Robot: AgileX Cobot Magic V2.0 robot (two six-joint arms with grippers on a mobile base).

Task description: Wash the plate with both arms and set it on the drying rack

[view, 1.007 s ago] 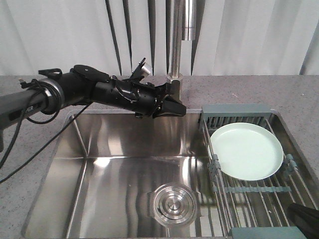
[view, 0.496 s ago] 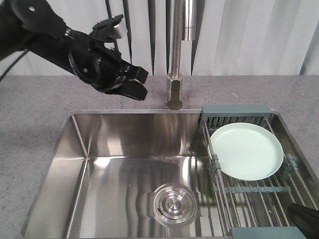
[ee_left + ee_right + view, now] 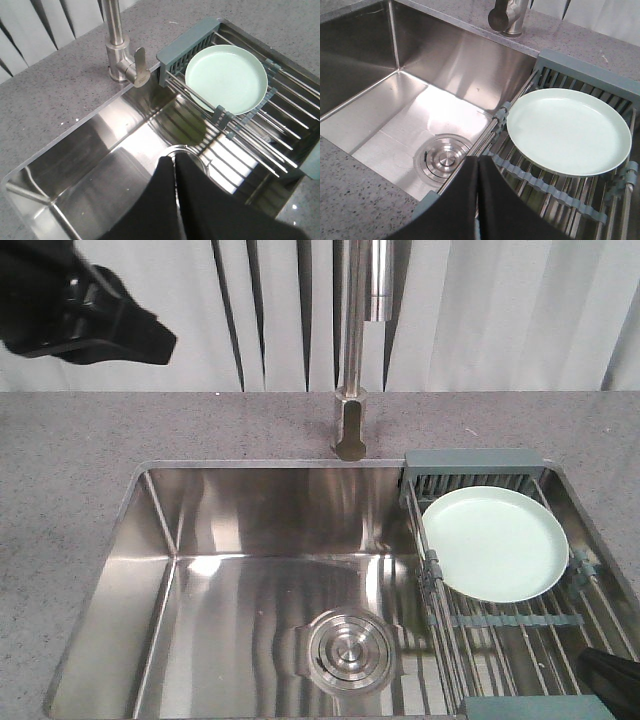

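Grey speckled stone bench [image 3: 90,450] surrounds a shiny steel sink basin [image 3: 250,590] with a round drain [image 3: 345,650], white pleated curtains behind and a steel tap [image 3: 117,45] at the back edge. Across the basin's far side from the left fingers [image 3: 175,165] lies the roll-up drying rack of steel rods with grey-green end bars [image 3: 520,625], and on it rests the round pale mint-green plate with a low upturned rim [image 3: 495,543], flat and face up.

Both pairs of fingers are pressed together with nothing between them: the left pair hangs high, with the plate well ahead and to its right; the right fingers [image 3: 477,172] sit low, with the plate just ahead and slightly left.

Judging by its look, the plate is rigid, light and smooth, likely slippery when wet. Its rim offers the only purchase; pinching the near edge where it overhangs the rods seems the sensible hold, if more handling is needed.
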